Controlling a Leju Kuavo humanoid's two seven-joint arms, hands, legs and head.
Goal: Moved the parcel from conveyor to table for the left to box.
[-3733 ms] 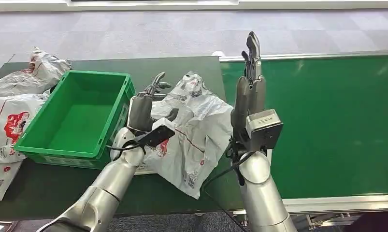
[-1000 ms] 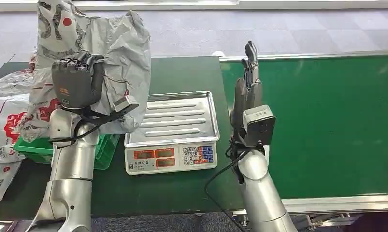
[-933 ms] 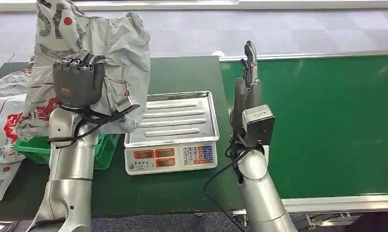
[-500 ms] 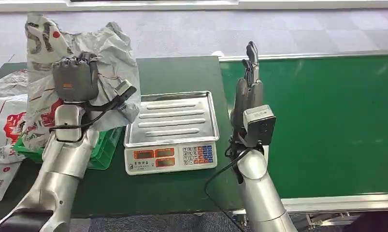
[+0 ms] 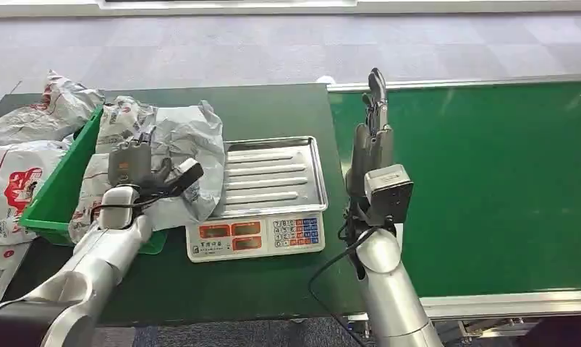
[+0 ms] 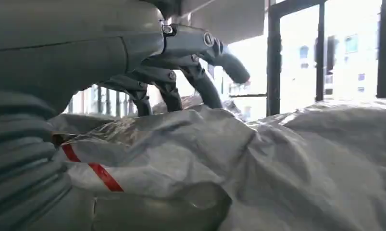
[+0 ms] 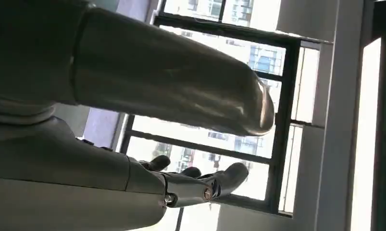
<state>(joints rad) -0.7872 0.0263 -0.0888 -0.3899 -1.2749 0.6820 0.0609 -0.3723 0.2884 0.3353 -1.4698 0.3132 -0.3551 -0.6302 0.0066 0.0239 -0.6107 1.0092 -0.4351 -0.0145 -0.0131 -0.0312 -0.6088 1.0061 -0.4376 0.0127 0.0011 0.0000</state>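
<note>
The grey-white plastic parcel [image 5: 179,137] with red print lies crumpled in the green box [image 5: 59,184] and spills over the box's right rim toward the scale. My left hand [image 5: 128,163] rests low on top of it, back of the hand up. In the left wrist view the fingers [image 6: 200,82] are spread and arch above the parcel [image 6: 277,163], with daylight under the tips. My right hand [image 5: 370,137] stands upright at the seam between table and conveyor, fingers straight and apart, holding nothing; the right wrist view shows the same hand [image 7: 85,163] against windows.
A weighing scale [image 5: 262,181] with a steel tray and keypad sits just right of the box. The green conveyor belt [image 5: 490,181] runs along the right. More bagged parcels [image 5: 19,181] lie left of the box and one [image 5: 52,108] behind it.
My left arm has come down a little from just above the box with the parcel, which now lies in the green box. Its fingers have loosened off the bag. The right arm has stayed put.
</note>
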